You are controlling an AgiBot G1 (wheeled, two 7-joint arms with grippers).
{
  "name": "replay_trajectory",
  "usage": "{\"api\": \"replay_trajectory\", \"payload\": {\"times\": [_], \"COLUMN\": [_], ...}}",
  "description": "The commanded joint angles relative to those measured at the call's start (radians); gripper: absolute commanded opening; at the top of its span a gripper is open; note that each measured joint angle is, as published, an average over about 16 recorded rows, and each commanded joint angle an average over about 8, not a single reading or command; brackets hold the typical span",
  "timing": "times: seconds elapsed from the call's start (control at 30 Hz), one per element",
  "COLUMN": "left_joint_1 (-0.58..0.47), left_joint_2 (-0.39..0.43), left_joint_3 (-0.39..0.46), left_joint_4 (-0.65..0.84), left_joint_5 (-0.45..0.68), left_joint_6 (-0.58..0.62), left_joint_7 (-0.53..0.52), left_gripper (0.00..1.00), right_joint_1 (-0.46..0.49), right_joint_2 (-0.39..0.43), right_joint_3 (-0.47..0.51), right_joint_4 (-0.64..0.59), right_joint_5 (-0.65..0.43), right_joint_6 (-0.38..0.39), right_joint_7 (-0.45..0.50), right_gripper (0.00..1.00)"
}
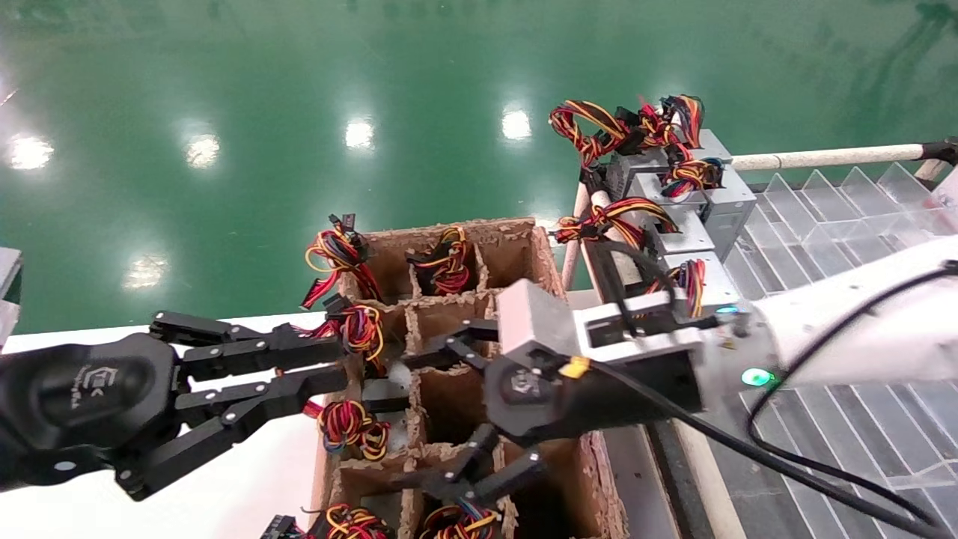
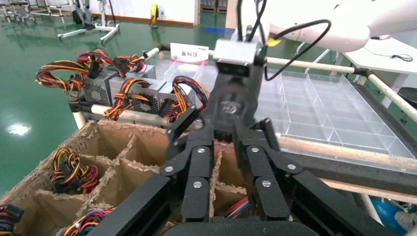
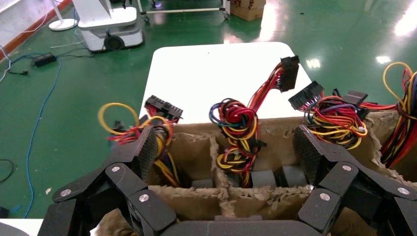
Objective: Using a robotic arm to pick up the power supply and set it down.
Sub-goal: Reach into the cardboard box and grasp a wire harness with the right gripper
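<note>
My right gripper (image 1: 408, 419), on the white forearm with the black cable, hangs open over empty cells of the cardboard divider box (image 1: 524, 239). In the right wrist view its fingers (image 3: 147, 147) stand wide apart, nothing between them. Beyond them a power supply (image 3: 263, 178) sits deep in a cell. Only its grey top shows, under a knot of red, yellow and black wires (image 3: 238, 123). That wire knot (image 1: 352, 427) lies in the box's left column. My left gripper (image 1: 346, 363) hovers at the box's left side, fingers a narrow gap apart and empty.
More power supplies with wire bundles fill other cells (image 1: 445, 266). Several stand in a row on the rack at the back right (image 1: 673, 232), beside a clear plastic divider tray (image 1: 823, 224). A white table (image 1: 247, 464) lies left of the box. Green floor lies beyond.
</note>
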Motion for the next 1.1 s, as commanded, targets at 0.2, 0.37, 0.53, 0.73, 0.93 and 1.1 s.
{"api": "replay_trajectory", "payload": {"times": [0.2,0.37,0.53,0.73,0.93,1.1], "left_joint_1": [0.000,0.000,0.000,0.000,0.000,0.000], "left_joint_2": [0.000,0.000,0.000,0.000,0.000,0.000], "left_joint_3": [0.000,0.000,0.000,0.000,0.000,0.000], "left_joint_4": [0.000,0.000,0.000,0.000,0.000,0.000], "left_joint_5": [0.000,0.000,0.000,0.000,0.000,0.000], "left_joint_6": [0.000,0.000,0.000,0.000,0.000,0.000], "left_joint_7": [0.000,0.000,0.000,0.000,0.000,0.000], "left_gripper": [0.00,0.00,0.00,0.00,0.00,0.00], "right_joint_1": [0.039,0.030,0.011,0.003,0.011,0.025], "right_joint_2": [-0.069,-0.036,0.020,0.044,0.019,-0.018], "right_joint_3": [-0.059,-0.114,-0.193,-0.306,-0.396,-0.451], "right_joint_4": [-0.144,-0.142,-0.057,0.024,0.019,-0.019], "right_joint_5": [0.011,0.082,0.181,0.253,0.292,0.309], "right_joint_6": [-0.013,-0.025,-0.026,-0.022,-0.016,-0.013], "right_joint_7": [-0.095,-0.123,-0.109,-0.096,-0.110,-0.134], "right_gripper": [1.00,1.00,1.00,1.00,0.75,0.12]}}
